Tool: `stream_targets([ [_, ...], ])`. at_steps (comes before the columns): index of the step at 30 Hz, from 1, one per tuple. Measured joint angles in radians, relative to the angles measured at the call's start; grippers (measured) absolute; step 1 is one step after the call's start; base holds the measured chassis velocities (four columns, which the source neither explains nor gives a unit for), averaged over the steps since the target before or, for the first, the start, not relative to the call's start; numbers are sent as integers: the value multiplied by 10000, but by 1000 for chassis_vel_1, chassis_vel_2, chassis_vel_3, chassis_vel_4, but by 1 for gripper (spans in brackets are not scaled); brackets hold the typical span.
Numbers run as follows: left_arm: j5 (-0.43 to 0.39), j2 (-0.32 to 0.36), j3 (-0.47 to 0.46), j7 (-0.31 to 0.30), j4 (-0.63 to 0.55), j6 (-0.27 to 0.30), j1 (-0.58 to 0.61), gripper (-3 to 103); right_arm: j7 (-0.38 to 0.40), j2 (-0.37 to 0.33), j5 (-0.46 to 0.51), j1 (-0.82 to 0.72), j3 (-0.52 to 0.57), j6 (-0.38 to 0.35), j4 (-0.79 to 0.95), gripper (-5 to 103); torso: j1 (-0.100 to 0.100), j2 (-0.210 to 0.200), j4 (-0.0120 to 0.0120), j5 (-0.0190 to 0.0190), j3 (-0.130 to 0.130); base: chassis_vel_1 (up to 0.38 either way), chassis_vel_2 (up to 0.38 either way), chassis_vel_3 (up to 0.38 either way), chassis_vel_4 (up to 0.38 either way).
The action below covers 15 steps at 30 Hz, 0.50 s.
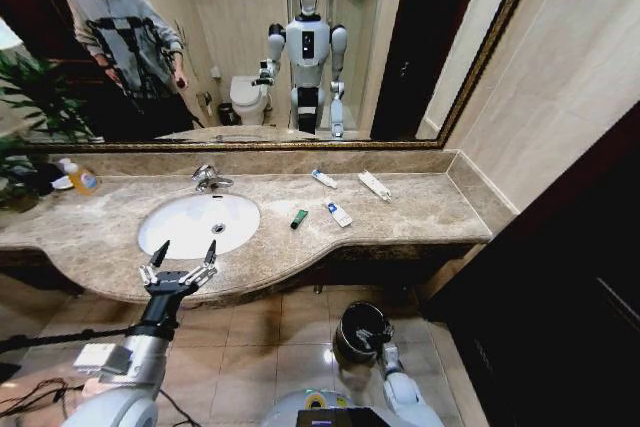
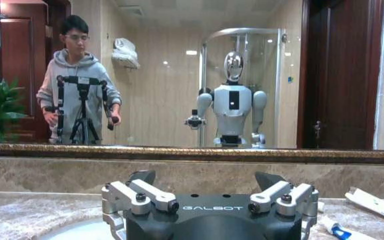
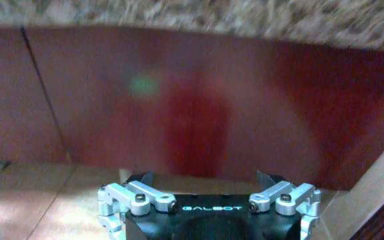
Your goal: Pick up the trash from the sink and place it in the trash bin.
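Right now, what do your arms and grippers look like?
Left gripper: black body, silver metal finger linkages with dark tips, white GALBOT lettering, on a black wrist and white arm shell, black cables trailing. Right gripper has the same build.

"GALBOT" in white on left end effector (image 2: 205, 192); likewise on right end effector (image 3: 205, 192)

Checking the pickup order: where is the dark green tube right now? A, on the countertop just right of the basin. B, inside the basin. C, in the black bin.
A: the dark green tube lies on the countertop, just outside the basin.
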Motion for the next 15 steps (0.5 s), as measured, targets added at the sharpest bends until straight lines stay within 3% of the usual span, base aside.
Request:
stream_targets([
  [6, 0, 0, 0, 1, 0, 0, 0, 100, -263, -210, 715, -1439, 106, -637, 2942, 100, 0, 0, 0, 0, -1, 0, 0, 0, 0],
  [15, 0, 0, 0, 1, 0, 0, 0, 100, -570, -186, 138, -4244, 445, -878, 7188, 100, -2, 1, -2, -1, -1, 0, 0, 0, 0],
])
